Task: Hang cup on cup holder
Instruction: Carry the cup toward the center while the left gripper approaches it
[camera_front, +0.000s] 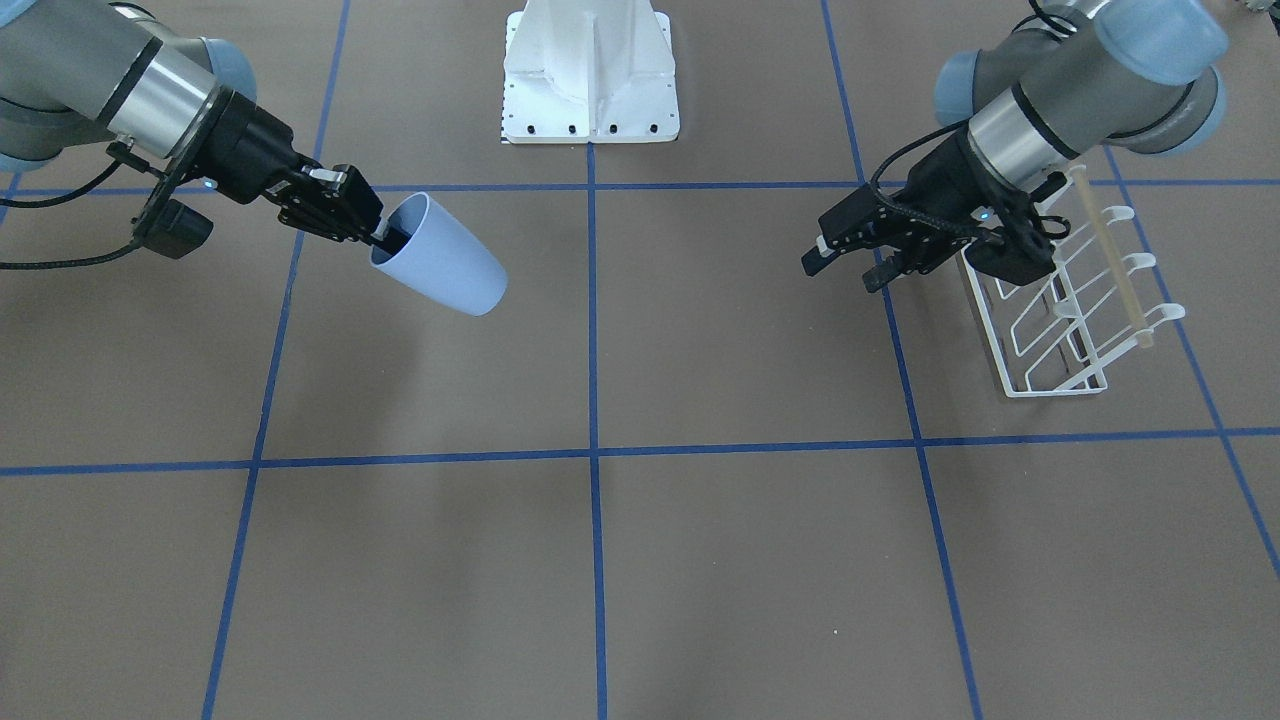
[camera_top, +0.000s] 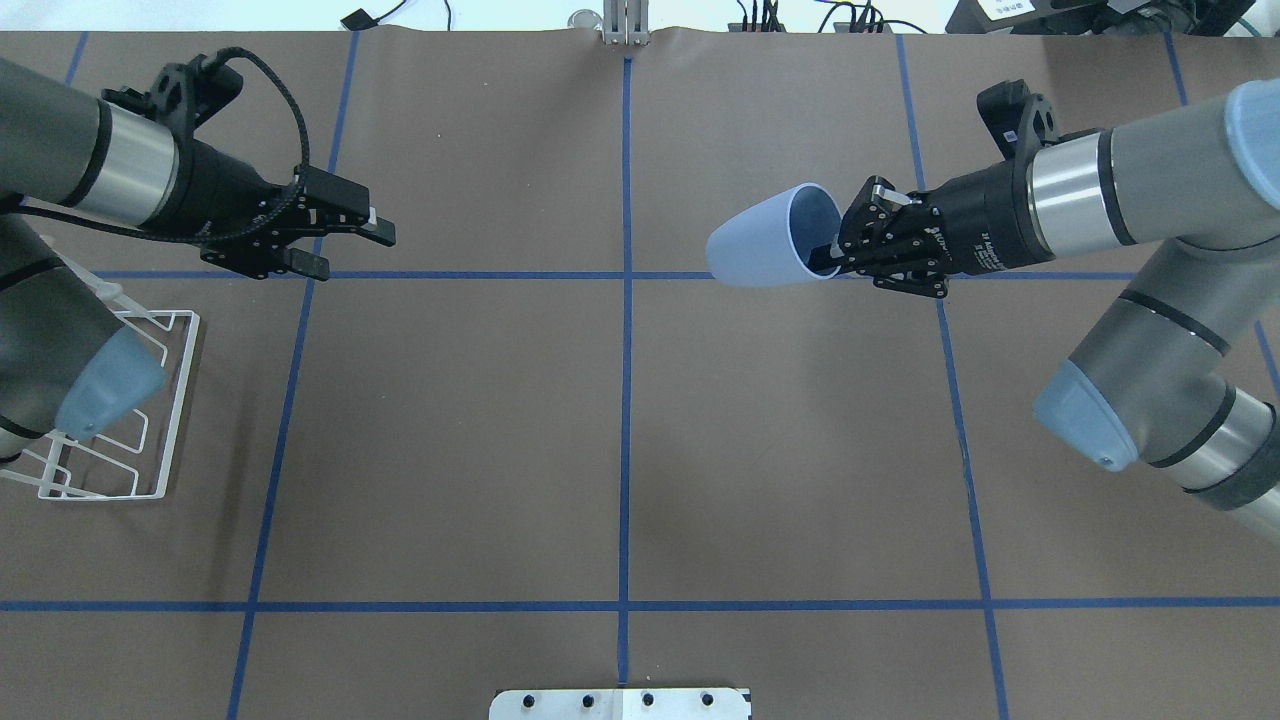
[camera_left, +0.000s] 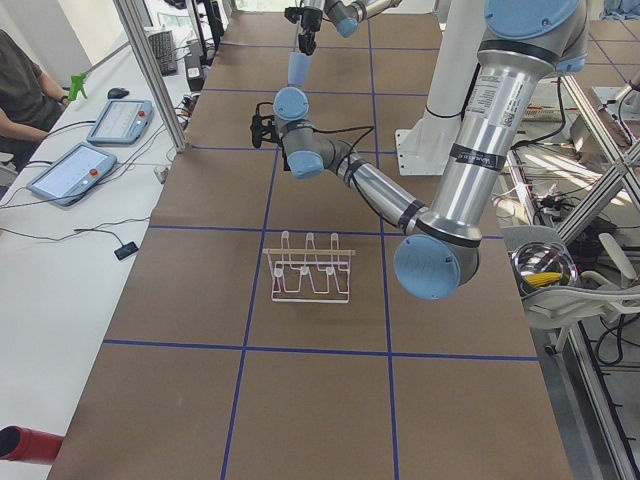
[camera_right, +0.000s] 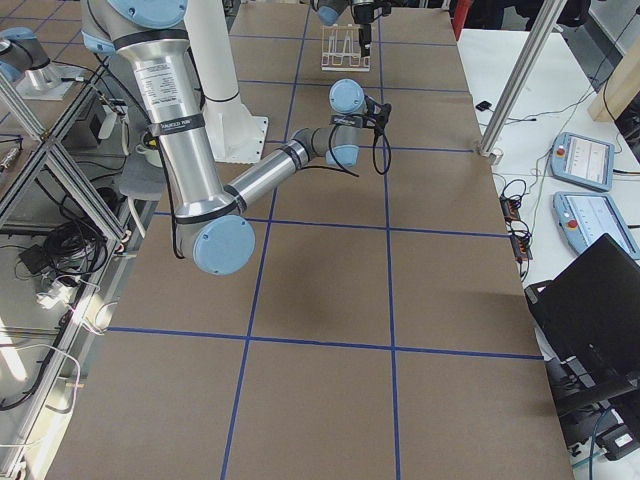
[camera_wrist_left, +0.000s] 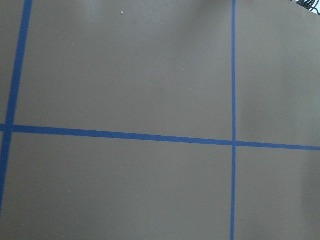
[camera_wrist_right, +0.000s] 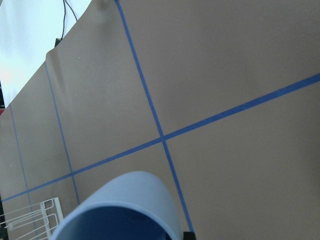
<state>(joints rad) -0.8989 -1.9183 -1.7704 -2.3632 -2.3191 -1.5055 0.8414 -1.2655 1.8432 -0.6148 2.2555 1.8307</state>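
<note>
Pinches the cup (camera_top: 765, 240) by its rim in the right gripper (camera_top: 835, 258), aloft over the table's (camera_top: 450, 450) right half. Holds the left gripper (camera_top: 352, 250) wide, empty, near the rack (camera_front: 1065, 320) at the left edge. Picked up; carrying across and hanging left to do.

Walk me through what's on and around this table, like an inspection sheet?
Surface: brown table with a blue tape grid.
Job's things: cup held in the air, tipped sideways; cup holder standing empty at the robot's left end.
Clutter: nothing seen.
Grippers: right gripper shut on the cup's rim, one finger inside; left gripper open, empty.
Cables: black cable looping along the left wrist.
Surroundings: control tablets on a white side bench; seated person.
</note>
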